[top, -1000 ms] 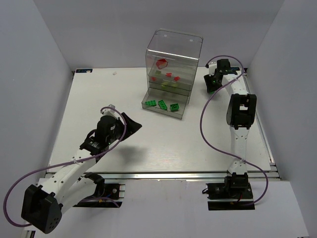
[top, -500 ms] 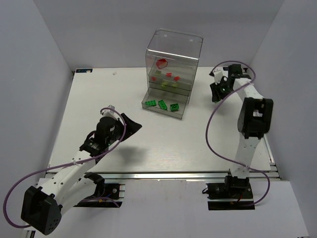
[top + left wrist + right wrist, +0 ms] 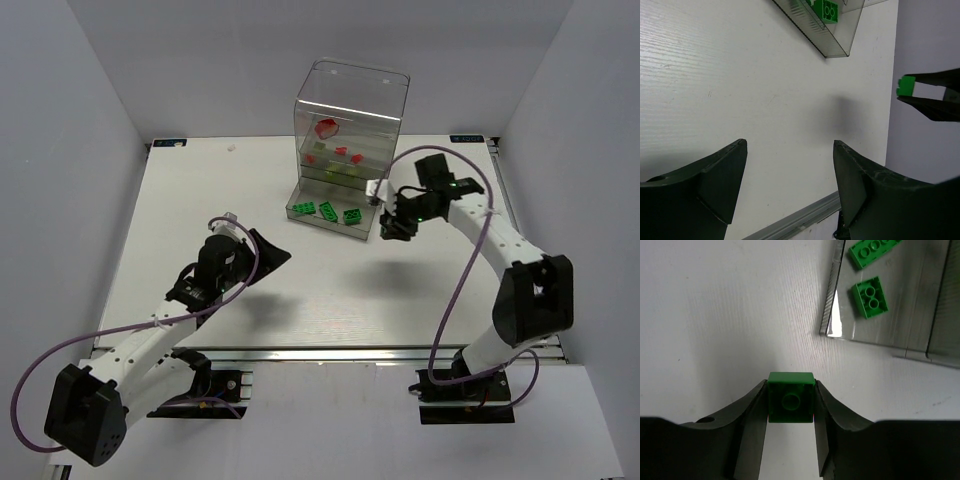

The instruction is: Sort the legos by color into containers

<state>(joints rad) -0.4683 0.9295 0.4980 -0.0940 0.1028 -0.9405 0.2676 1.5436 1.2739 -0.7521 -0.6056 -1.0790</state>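
since a second ago the right claw (image 3: 388, 224) has been swung from the far corner at 1 o'clock of the table (image 3: 200, 200) to a spot just beside the clear box (image 3: 350, 110), on its 3 o'clock side. the claw is shut tight on one small green brick (image 3: 790, 404), which is pinched between both fingers and held over the table near the corner of the bottom tray (image 3: 372, 226). the left claw (image 3: 266, 250) has hardly been moved; it is seen at about 8 o'clock of the table, its fingers are spread wide and nothing is held between them. in the left wrist view the pinched brick can be seen at 2 o'clock. the legos in the box have not been moved: three green legos (image 3: 328, 211) are laid in the bottom tray, yellow-green legos (image 3: 340, 170) are kept on the shelf above, and red legos (image 3: 341, 151) are kept on the top shelf with a bigger round red piece (image 3: 327, 127). the box is stood at 12 o'clock of the table. the table is white and flat, and soft shadows are cast on it under both arms. it is closed in by plain pale grey walls (image 3: 80, 120). a metal rail (image 3: 350, 353) is run along the 6 o'clock edge, and purple cables (image 3: 445, 310) are looped along both arms.
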